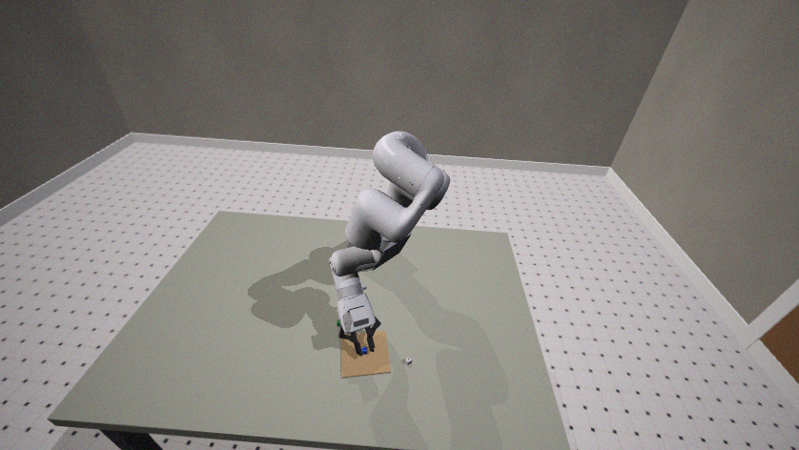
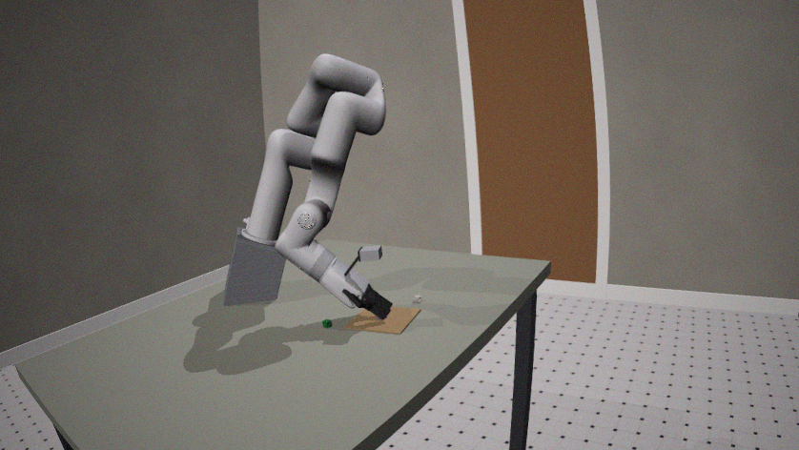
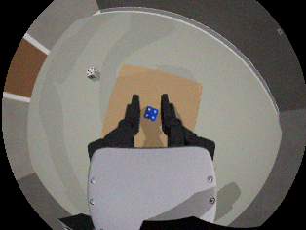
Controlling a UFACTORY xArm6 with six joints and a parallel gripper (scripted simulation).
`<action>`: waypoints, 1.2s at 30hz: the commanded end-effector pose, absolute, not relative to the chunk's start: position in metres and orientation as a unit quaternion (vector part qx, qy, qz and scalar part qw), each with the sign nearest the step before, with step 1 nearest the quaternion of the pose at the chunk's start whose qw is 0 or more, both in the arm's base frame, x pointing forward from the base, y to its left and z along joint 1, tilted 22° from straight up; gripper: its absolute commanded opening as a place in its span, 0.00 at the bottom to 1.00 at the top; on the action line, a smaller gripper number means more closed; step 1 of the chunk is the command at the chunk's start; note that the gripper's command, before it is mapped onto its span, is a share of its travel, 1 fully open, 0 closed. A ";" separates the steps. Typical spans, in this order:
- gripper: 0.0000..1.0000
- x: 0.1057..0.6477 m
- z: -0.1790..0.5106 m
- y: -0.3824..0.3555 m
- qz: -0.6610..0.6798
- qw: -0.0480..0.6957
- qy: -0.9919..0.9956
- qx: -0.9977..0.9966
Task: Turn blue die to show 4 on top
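Observation:
The blue die lies on the tan mat, inside its edges. The face seen in the wrist view shows four white pips. My gripper is open and tilted, low over the mat. Its fingers stand on either side of the blue die, with a gap on each side in the wrist view. In the exterior view the fingers hide the blue die. The mat looks flat on the table.
A white die lies on the table beside the mat. A green die lies off the mat on the opposite side, close to the gripper body in the top view.

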State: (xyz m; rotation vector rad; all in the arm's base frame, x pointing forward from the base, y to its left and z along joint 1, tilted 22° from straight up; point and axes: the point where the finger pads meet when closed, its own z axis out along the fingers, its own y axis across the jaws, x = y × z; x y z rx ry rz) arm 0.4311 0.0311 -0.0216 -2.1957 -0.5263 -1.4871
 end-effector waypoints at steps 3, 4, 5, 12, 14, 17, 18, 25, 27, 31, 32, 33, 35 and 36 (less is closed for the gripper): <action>0.31 0.417 -0.015 0.020 -0.538 0.217 -0.190 -0.792; 0.31 0.414 -0.014 0.018 -0.538 0.217 -0.190 -0.792; 0.31 0.411 -0.012 0.016 -0.538 0.217 -0.190 -0.792; 0.31 0.400 -0.007 0.008 -0.538 0.217 -0.190 -0.792; 0.31 0.397 -0.006 0.006 -0.538 0.217 -0.190 -0.792; 0.31 0.396 -0.006 0.005 -0.538 0.217 -0.190 -0.792; 0.31 0.396 -0.006 0.005 -0.538 0.217 -0.190 -0.792; 0.31 0.394 0.003 0.002 -0.538 0.217 -0.190 -0.792; 0.31 0.394 0.003 0.002 -0.538 0.217 -0.190 -0.792; 0.31 0.390 0.018 -0.003 -0.538 0.217 -0.190 -0.792; 0.31 0.389 0.023 -0.004 -0.538 0.217 -0.190 -0.792; 0.31 0.388 0.027 -0.005 -0.538 0.217 -0.190 -0.792; 0.31 0.386 0.035 -0.008 -0.538 0.217 -0.190 -0.792; 0.31 0.385 0.039 -0.009 -0.538 0.217 -0.190 -0.792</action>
